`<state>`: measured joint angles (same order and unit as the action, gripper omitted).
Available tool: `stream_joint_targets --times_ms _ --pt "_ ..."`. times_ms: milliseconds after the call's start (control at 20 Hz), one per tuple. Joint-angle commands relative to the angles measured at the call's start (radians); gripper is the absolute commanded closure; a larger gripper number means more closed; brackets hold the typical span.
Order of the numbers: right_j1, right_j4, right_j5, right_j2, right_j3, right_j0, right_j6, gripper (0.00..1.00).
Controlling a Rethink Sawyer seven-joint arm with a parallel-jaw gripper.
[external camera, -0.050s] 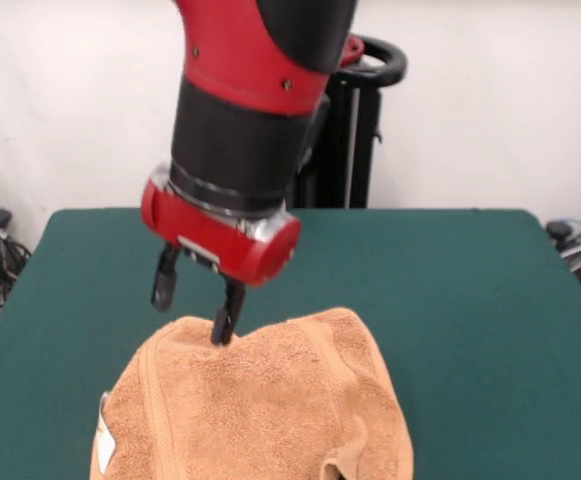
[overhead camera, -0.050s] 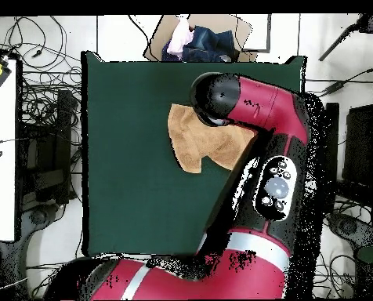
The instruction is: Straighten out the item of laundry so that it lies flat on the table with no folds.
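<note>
The item of laundry, an orange-tan towel, lies bunched in rounded folds at the near side of the green table, with a white tag on its left edge. My gripper hangs over the towel's far edge, open. Both fingertips are clear of the cloth, with nothing between them. From overhead, the towel shows partly under the arm, which hides the gripper, on the table.
A black stand rises behind the table. A cardboard box of clothes sits past the table's top edge in the overhead view. Cables lie along the left side.
</note>
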<state>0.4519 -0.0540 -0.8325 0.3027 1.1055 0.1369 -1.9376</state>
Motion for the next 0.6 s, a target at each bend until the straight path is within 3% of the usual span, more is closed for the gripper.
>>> stream_joint_targets --times_ms 50,600 --pt "0.023 0.118 -0.216 -0.034 0.142 0.017 0.155 0.0" --pt "0.037 0.202 -0.244 -0.098 0.206 0.046 0.167 0.0"
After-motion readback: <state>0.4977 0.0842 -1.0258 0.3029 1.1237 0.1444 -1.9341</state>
